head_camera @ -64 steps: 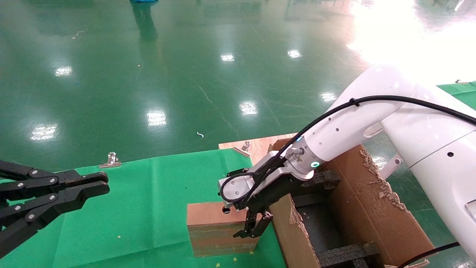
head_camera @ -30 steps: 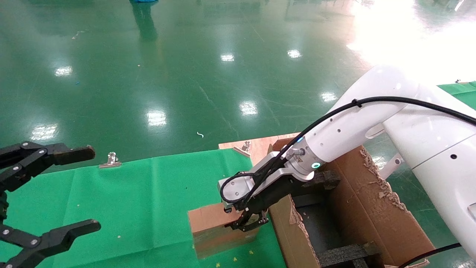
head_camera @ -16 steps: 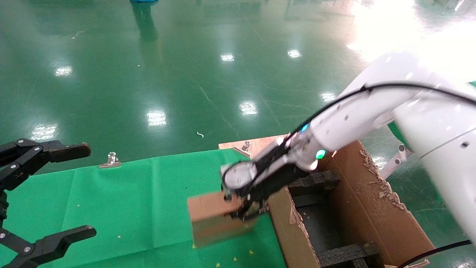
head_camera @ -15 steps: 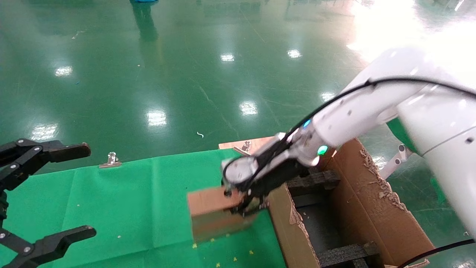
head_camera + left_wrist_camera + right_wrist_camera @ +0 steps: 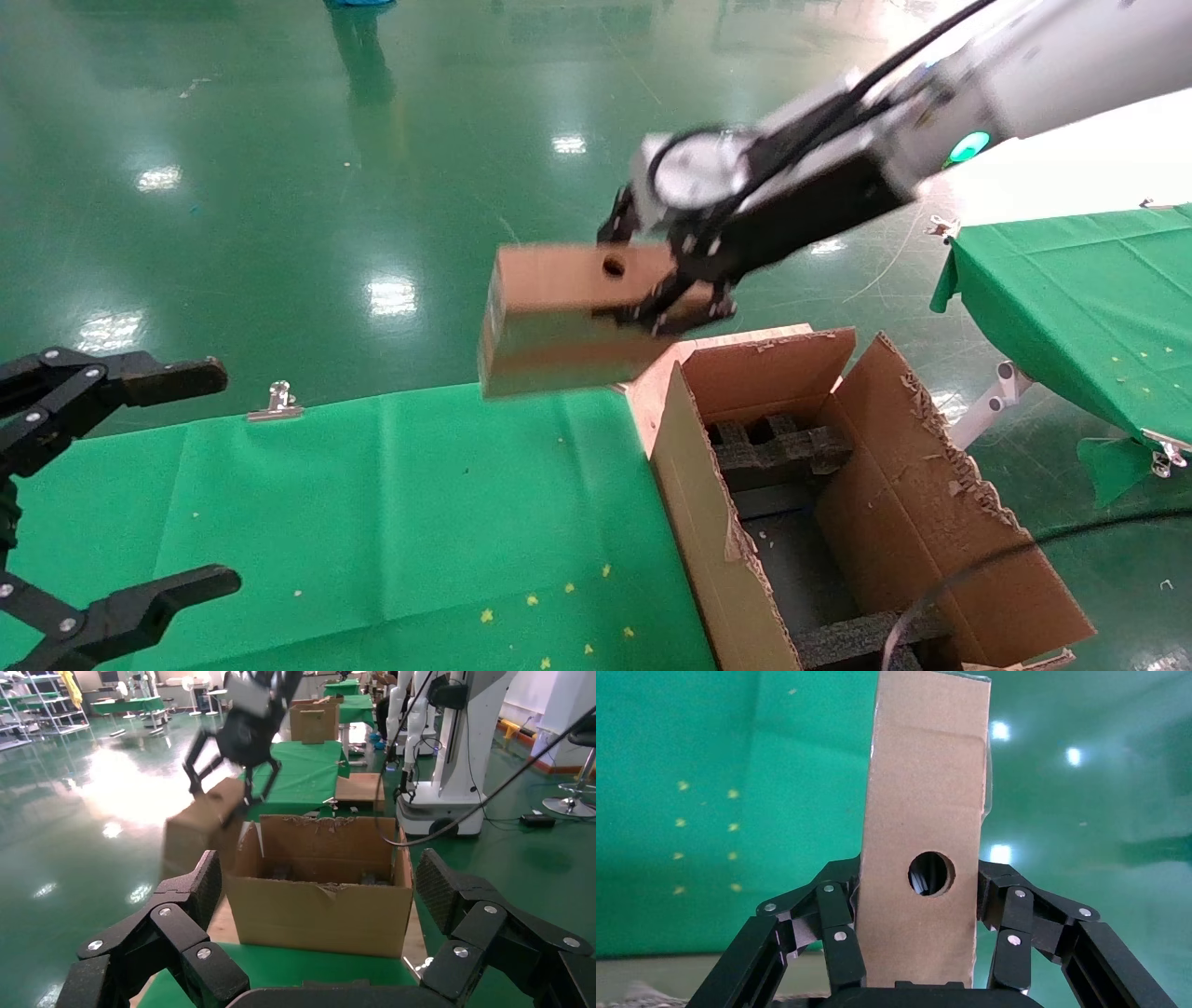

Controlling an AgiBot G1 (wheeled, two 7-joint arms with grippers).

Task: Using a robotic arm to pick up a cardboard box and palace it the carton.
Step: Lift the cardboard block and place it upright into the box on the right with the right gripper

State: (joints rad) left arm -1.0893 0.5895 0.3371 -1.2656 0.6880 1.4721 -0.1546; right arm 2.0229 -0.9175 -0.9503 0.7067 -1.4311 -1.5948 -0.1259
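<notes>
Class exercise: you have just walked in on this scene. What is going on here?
The right gripper, on a glossy white robot arm, is clamped on a small flat brown cardboard box with a round hole in its narrow edge. The box hangs in the air above the green cloth-covered table, beside the large open brown carton with ragged flaps and black foam inserts, not yet over its opening. The left gripper sits open and idle at the table's left edge.

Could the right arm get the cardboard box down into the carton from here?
Probably yes: the right end effector holds the cardboard box in the air, above and beside the carton, whose flaps stand open. The black foam inserts may limit depth.
</notes>
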